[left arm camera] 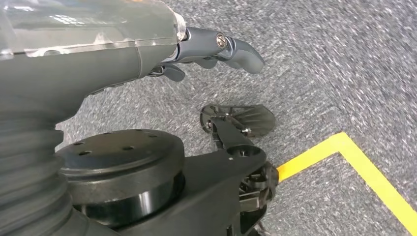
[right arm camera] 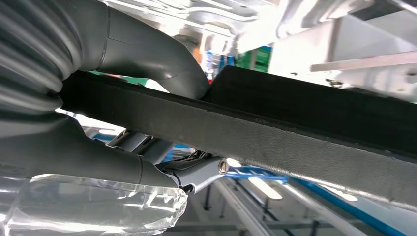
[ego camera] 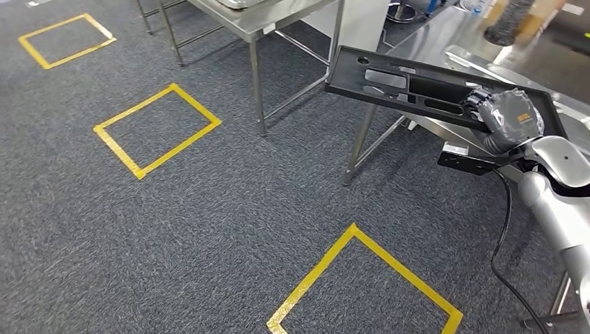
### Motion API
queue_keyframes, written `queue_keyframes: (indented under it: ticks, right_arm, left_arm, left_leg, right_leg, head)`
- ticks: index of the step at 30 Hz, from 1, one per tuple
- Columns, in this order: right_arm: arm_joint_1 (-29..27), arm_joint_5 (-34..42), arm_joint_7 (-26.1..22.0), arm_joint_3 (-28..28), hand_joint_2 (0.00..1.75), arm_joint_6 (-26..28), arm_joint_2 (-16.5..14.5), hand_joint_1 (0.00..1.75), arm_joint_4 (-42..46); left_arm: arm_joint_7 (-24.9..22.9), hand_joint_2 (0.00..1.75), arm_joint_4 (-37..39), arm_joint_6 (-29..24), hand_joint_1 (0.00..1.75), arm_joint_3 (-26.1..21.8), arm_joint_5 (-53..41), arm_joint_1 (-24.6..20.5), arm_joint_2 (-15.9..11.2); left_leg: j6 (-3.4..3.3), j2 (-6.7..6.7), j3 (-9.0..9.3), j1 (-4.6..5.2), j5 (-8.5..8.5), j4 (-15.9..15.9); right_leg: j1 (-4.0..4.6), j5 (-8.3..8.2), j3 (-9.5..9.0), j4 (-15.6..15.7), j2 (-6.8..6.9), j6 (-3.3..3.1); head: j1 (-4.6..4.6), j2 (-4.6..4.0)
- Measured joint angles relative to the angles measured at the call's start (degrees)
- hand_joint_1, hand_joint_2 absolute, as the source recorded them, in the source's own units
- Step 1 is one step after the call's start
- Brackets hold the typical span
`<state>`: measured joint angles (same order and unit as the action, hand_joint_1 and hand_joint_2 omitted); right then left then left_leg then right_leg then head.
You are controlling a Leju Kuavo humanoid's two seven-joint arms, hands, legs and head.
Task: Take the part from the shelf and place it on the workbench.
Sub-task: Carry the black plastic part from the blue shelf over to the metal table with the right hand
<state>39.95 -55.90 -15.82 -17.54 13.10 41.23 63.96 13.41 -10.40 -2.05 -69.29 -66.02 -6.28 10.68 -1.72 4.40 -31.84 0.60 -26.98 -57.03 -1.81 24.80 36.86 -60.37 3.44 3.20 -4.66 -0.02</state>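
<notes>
Three yellow tape squares (ego camera: pixel 157 130) mark the grey carpet floor (ego camera: pixel 229 209) ahead of me, and most of that floor lies open to my left and front. On my right a steel table (ego camera: pixel 445 42) runs along, its near edge and thin legs (ego camera: pixel 360 142) just beside my right arm; a second steel table (ego camera: pixel 257 24) with crossbars stands further back, with a gap of carpet between the two. My right robot hand (ego camera: pixel 510 118) is clamped on one end of the part, a black flat tray with shaped cut-outs (ego camera: pixel 410 83), thumb on one face and fingers under the other in the wrist view. It sticks out leftward from that hand, tilted, with its far end past the table's edge above the floor. My left robot hand (left arm camera: pixel 216 49) hangs over the carpet near a yellow tape corner (left arm camera: pixel 344 147), holding nothing, its fingers loosely bent and apart.
</notes>
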Motion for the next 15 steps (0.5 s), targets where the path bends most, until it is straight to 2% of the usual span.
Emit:
queue_keyframes:
  ticks: [1, 2, 4, 5, 7, 8, 9, 10, 11, 12, 13, 14, 15]
  right_arm:
    - [0.17, -0.16, 0.04, 0.01, 1.75, 0.04, -0.13, 1.75, -0.17]
    - [0.30, -0.43, 0.09, 0.02, 1.75, 0.12, -0.30, 1.75, -0.34]
    - [0.48, -1.16, 0.32, 0.08, 1.75, 0.32, -0.47, 1.75, -0.74]
    - [0.51, -1.45, 0.44, 0.14, 1.75, 0.43, -0.46, 1.75, -0.91]
    - [0.69, -1.65, 0.60, 0.33, 1.75, 0.63, -0.39, 1.75, -1.16]
    - [0.75, -1.60, 0.63, 0.42, 1.75, 0.78, -0.38, 1.75, -1.19]
    - [0.82, -1.49, 0.61, 0.47, 1.75, 0.90, -0.38, 1.75, -1.22]
    - [0.82, -1.38, 0.57, 0.49, 1.75, 1.00, -0.41, 1.75, -1.27]
    - [0.82, -1.35, 0.52, 0.49, 1.75, 1.03, -0.43, 1.75, -1.37]
    - [0.87, -1.38, 0.51, 0.50, 1.75, 1.02, -0.48, 1.75, -1.52]
    - [0.97, -1.46, 0.55, 0.50, 1.75, 1.02, -0.56, 1.75, -1.69]
    - [1.10, -1.58, 0.62, 0.51, 1.75, 1.03, -0.66, 1.75, -1.90]
    - [1.26, -1.71, 0.69, 0.51, 1.75, 1.06, -0.80, 1.75, -2.14]
  left_arm:
    - [0.02, 1.75, 0.00, -0.01, 0.00, 0.00, 0.01, -0.02, -0.02]
    - [0.03, 1.75, 0.00, -0.02, 0.00, 0.00, 0.01, -0.03, -0.03]
    - [0.10, 1.75, 0.00, -0.02, 0.00, 0.00, 0.02, -0.09, -0.02]
    - [0.14, 1.75, 0.00, 0.00, 0.00, 0.00, 0.02, -0.16, -0.01]
    - [0.26, 1.75, 0.00, 0.05, 0.00, 0.00, 0.02, -0.24, -0.01]
    - [0.30, 1.75, 0.00, 0.09, 0.00, -0.01, 0.03, -0.18, -0.02]
    - [0.33, 1.75, 0.00, 0.12, 0.00, -0.01, 0.05, -0.08, -0.02]
    - [0.32, 1.75, 0.00, 0.14, 0.00, -0.02, 0.08, 0.04, -0.02]
    - [0.32, 1.75, 0.00, 0.15, 0.00, -0.04, 0.10, 0.15, -0.02]
    - [0.32, 1.75, 0.00, 0.15, 0.00, -0.05, 0.12, 0.20, -0.02]
    - [0.31, 1.75, 0.00, 0.14, 0.00, -0.06, 0.13, 0.23, -0.02]
    - [0.30, 1.75, 0.00, 0.14, 0.00, -0.07, 0.14, 0.23, -0.03]
    - [0.25, 1.75, 0.00, 0.12, 0.00, -0.07, 0.15, 0.23, -0.07]
  left_leg:
    - [0.35, 0.48, 0.00, 0.11, -0.31, -0.28]
    - [0.68, 0.98, 0.05, 0.22, -0.56, -0.46]
    - [1.27, 2.05, 0.29, 0.25, -0.96, -0.60]
    - [1.59, 1.84, 0.32, 0.11, -1.36, -0.92]
    - [2.06, -0.46, -1.03, -0.22, -3.61, -4.32]
    - [2.16, -2.07, -2.61, -0.38, -5.36, -7.81]
    - [2.15, -3.11, -4.62, -0.41, -7.11, -11.95]
    - [2.08, -3.56, -6.51, -0.43, -8.23, -15.59]
    - [1.93, -3.81, -7.80, -0.42, -8.35, -17.70]
    - [1.71, -3.98, -8.08, -0.40, -7.28, -17.52]
    - [1.41, -4.35, -7.35, -0.37, -5.26, -15.15]
    - [1.09, -5.24, -5.89, -0.33, -2.75, -11.26]
    - [0.76, -6.68, -4.37, -0.35, -0.86, -7.40]
  right_leg:
    - [0.23, -0.21, -0.88, 1.62, 0.77, -0.34]
    - [0.49, 0.06, -0.96, 1.99, 0.93, -0.76]
    - [0.62, 0.06, -0.79, 1.78, -0.26, -1.55]
    - [0.57, 0.05, -0.81, 1.85, -0.85, -1.87]
    - [0.45, 0.00, -0.95, 1.98, -1.98, -2.59]
    - [0.51, 0.00, -0.98, 2.01, -2.57, -2.86]
    - [0.62, 0.02, -0.98, 1.98, -3.21, -3.06]
    - [0.75, 0.05, -0.99, 1.96, -3.92, -3.16]
    - [0.88, 0.07, -1.02, 1.92, -4.72, -3.22]
    - [0.98, 0.08, -1.05, 1.87, -5.57, -3.24]
    - [1.04, 0.09, -1.11, 1.83, -6.42, -3.25]
    - [1.04, 0.10, -1.16, 1.79, -7.24, -3.23]
    - [1.05, 0.11, -1.14, 1.75, -7.99, -3.16]
  head:
    - [0.00, 0.00]
    - [0.00, 0.00]
    - [0.00, 0.00]
    - [0.00, 0.00]
    - [-0.01, 0.00]
    - [-0.02, 0.00]
    - [-0.02, 0.00]
    - [-0.02, 0.00]
    - [-0.02, 0.00]
    - [-0.02, 0.00]
    - [-0.02, 0.00]
    - [-0.02, 0.00]
    - [-0.02, 0.00]
